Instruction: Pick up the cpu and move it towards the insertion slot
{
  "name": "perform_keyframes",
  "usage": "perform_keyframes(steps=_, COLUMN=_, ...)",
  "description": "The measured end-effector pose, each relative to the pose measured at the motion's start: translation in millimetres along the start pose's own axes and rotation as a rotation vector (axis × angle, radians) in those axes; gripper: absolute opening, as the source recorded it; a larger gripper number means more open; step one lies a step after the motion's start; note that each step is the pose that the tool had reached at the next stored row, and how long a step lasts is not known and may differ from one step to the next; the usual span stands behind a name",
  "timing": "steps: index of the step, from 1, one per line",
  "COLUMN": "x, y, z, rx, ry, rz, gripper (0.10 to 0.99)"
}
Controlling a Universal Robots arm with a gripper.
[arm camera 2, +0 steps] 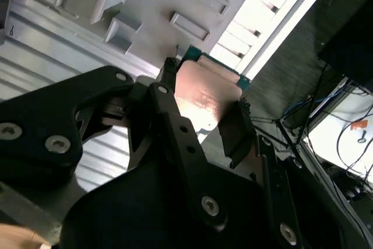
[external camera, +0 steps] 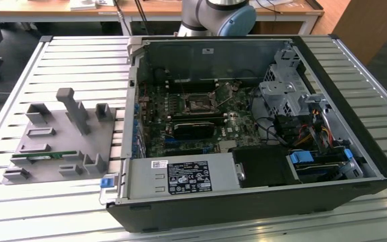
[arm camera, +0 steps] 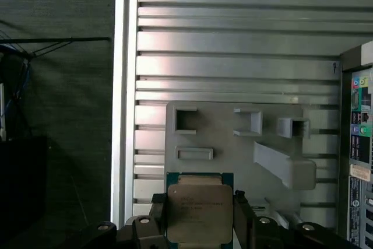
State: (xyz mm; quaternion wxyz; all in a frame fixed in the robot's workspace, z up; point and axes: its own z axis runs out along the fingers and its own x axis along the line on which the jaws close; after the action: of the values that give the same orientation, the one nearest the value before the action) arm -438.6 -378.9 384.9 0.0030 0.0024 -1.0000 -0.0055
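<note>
First wrist view: your gripper (arm camera: 200,220) pinches the chip (arm camera: 199,205) by its edges. That likely spares its face.

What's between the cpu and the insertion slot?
The gripper holds the cpu over the grey fixture. The case wall stands between there and the insertion slot; the case top is open and nothing visible covers the slot.

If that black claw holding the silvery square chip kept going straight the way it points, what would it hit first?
Probably the grey plastic holder plate on the ribbed metal table. The gripper grips the silvery square cpu over it, though depth is unclear.
</note>
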Motion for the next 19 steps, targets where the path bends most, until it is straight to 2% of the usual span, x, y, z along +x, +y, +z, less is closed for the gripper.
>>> perform_keyframes(steps=8, x=0.1, y=1.1, z=-17.0, rx=0.000, ry=0.0001, rz=0.000, gripper=0.541)
perform_keyframes(steps=13, x=-5.1, y=1.2, z=-17.8, rx=0.000, ry=-0.0001, rz=0.000, gripper=0.541)
perform_keyframes(steps=19, x=-18.6, y=1.1, z=-17.9, rx=0.000, ry=-0.0001, rz=0.000, gripper=0.541)
